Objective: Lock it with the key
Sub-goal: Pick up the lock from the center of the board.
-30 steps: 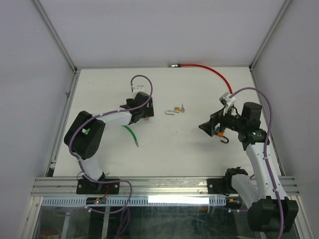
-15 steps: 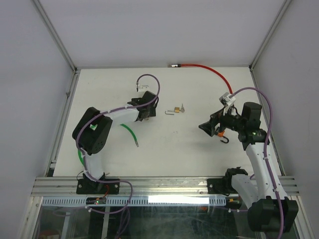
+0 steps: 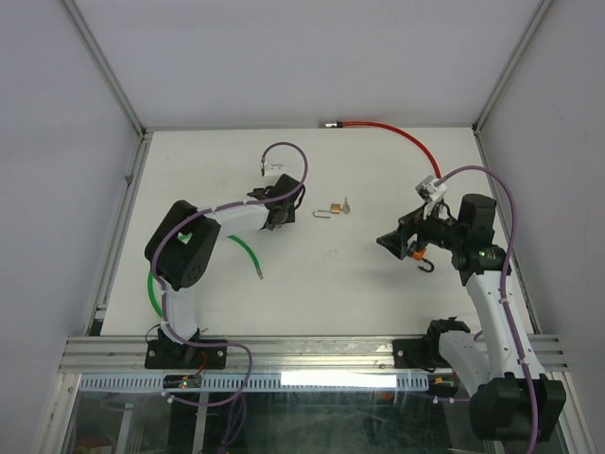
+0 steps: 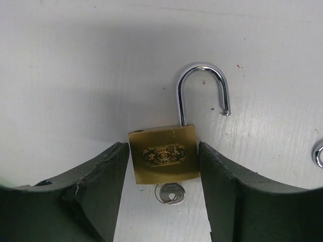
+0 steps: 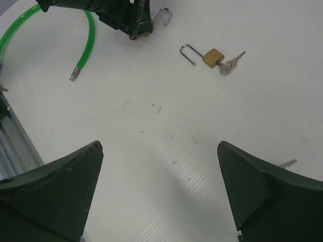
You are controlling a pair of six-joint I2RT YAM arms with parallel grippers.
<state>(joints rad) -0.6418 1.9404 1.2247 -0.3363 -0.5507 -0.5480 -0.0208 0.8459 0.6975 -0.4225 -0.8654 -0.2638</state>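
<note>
Two padlocks, both brass, both with steel shackle swung open. First padlock (image 4: 164, 154) flat on table (image 3: 359, 284), between fingers (image 4: 101, 181) of left gripper (image 3: 281, 219), which are closing on its two sides; key (image 4: 170, 193) sticks out of its base. Second padlock (image 5: 212, 56) just right of left gripper, key bunch (image 5: 229, 61) attached. Its shackle right of left gripper. Right gripper (image 5: 160, 151) spread wide, empty.

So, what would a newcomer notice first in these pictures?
A brass padlock, shackle open and a key at its base, lies on the white table, with the left pincer closing on its sides. A second open padlock with keys lies nearby at the table's middle; the right pincer hangs wide open.
</note>
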